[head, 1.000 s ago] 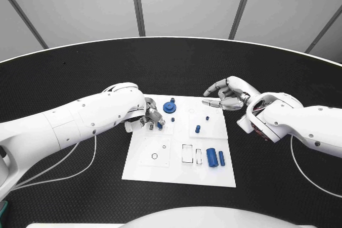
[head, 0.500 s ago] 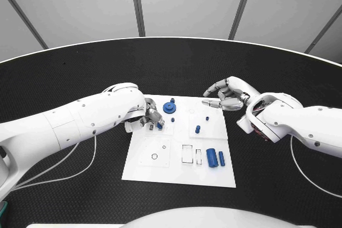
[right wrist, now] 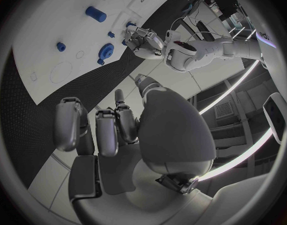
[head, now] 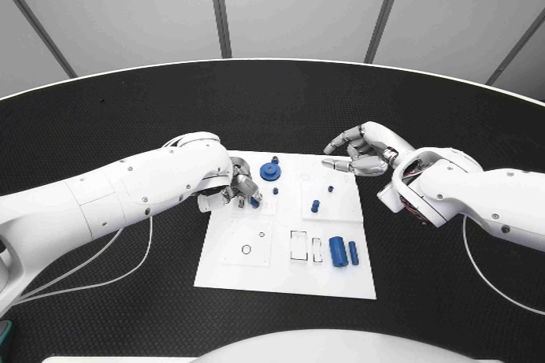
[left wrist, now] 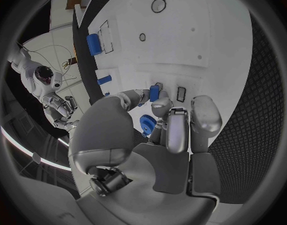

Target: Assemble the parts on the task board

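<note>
The white task board (head: 284, 257) lies mid-table. My left hand (head: 236, 187) hovers over its far left part and pinches a small blue piece (head: 254, 197) between thumb and finger, low over the board; the left wrist view shows that piece (left wrist: 154, 92) at the fingertips. A blue gear (head: 269, 172) stands just beyond the hand. Short blue pegs (head: 315, 205) stand mid-board. A thick blue cylinder (head: 337, 250) and a thinner one (head: 354, 253) lie near the front right. My right hand (head: 361, 153) is at the board's far right corner, fingers loosely bent and holding nothing.
Black table (head: 113, 300) surrounds the board on all sides. White cables (head: 113, 272) trail from my left arm at the front left. In the right wrist view the board (right wrist: 50, 55), the gear (right wrist: 106, 50) and my left hand (right wrist: 143, 39) lie beyond my right hand's fingers.
The left hand's fingers have shifted very slightly over the board, still holding the blue piece. The right hand has not moved.
</note>
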`<state>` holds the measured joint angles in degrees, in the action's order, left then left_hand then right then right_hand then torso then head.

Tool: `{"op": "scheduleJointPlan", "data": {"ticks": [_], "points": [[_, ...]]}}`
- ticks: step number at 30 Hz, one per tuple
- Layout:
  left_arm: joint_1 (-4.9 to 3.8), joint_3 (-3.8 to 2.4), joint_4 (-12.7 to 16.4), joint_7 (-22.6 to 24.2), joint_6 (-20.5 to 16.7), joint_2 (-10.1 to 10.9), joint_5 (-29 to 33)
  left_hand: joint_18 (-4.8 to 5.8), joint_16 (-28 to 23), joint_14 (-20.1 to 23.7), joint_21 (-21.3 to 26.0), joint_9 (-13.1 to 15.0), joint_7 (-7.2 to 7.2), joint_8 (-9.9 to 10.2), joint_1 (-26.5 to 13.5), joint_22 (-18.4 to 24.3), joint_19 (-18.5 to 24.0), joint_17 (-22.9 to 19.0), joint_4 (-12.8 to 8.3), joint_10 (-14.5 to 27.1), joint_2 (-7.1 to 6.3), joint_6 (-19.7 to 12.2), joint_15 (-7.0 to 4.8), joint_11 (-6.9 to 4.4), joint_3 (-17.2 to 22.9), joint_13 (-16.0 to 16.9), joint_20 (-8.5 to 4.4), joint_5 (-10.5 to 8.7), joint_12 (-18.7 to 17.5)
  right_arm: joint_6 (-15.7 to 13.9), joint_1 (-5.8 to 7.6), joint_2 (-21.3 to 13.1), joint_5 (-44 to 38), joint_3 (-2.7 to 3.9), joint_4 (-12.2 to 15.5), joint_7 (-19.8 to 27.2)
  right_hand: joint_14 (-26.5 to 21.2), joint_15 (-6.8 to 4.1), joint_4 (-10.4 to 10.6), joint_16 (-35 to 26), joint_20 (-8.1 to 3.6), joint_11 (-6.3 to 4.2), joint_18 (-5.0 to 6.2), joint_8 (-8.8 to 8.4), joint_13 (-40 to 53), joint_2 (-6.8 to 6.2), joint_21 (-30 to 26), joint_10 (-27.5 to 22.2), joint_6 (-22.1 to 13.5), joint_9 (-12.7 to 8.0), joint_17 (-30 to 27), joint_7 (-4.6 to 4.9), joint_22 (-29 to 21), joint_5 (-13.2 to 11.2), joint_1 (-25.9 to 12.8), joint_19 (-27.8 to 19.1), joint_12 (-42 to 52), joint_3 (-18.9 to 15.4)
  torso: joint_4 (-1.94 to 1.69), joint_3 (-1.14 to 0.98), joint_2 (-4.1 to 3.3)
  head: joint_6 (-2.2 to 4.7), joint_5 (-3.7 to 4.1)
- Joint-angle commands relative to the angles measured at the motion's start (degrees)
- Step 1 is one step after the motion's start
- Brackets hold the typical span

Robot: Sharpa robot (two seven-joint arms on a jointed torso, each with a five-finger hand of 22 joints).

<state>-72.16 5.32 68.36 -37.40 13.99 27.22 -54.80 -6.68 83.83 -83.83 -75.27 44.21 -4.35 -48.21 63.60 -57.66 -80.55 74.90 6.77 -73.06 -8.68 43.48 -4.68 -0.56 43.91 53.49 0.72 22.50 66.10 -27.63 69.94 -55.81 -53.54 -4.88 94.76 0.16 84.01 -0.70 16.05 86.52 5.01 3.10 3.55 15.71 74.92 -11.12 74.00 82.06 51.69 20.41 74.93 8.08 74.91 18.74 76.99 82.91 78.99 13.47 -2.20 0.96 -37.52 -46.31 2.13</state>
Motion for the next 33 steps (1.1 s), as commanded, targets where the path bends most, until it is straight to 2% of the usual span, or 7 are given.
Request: {"op": "scheduleJointPlan", "data": {"ticks": [1, 33], "points": [[0.0, 0.0, 0.1, 0.0, 0.3, 0.1, 0.0, 0.73, -0.3, -3.6, 0.3, -0.1, 0.69, -0.2, 1.2, 0.0, 0.2, 6.0, -6.4, -0.2, 0.51, 0.0, 0.0, -0.41, 6.2, 0.0, 0.34, 0.05, 0.3, 0.0, 0.0, 0.0, 0.0, 0.0, 0.0, 0.0, 4.2, -0.55, 0.0, -0.3, -0.39, -0.06, 0.5, 0.36, 5.2, -0.01, -0.2, 0.2, 0.1, -0.1, 7.1, -0.12, 1.3, 0.2, 0.5, 0.0, 0.2, 0.3, -0.02, -0.02, 0.0, -0.07, -0.06], [0.0, 0.0, -0.1, -0.5, 1.4, 0.3, -0.7, 0.78, -0.3, -3.6, 0.1, -0.1, 0.78, -0.3, 1.4, -0.3, 0.1, 6.1, -7.0, -0.7, 0.14, 0.3, -0.09, -0.51, 6.6, 0.4, 0.39, 0.26, 0.8, 0.0, 0.0, 0.0, 0.0, 0.0, -0.1, 0.0, 4.2, -0.55, 0.0, -0.3, -0.4, -0.05, 0.51, 0.37, 5.2, -0.02, -0.3, 0.2, 0.1, -0.1, 7.1, -0.11, 1.3, 0.4, 0.5, 0.0, 0.2, 0.4, 0.02, -0.05, 0.01, -0.27, -0.13]]}}
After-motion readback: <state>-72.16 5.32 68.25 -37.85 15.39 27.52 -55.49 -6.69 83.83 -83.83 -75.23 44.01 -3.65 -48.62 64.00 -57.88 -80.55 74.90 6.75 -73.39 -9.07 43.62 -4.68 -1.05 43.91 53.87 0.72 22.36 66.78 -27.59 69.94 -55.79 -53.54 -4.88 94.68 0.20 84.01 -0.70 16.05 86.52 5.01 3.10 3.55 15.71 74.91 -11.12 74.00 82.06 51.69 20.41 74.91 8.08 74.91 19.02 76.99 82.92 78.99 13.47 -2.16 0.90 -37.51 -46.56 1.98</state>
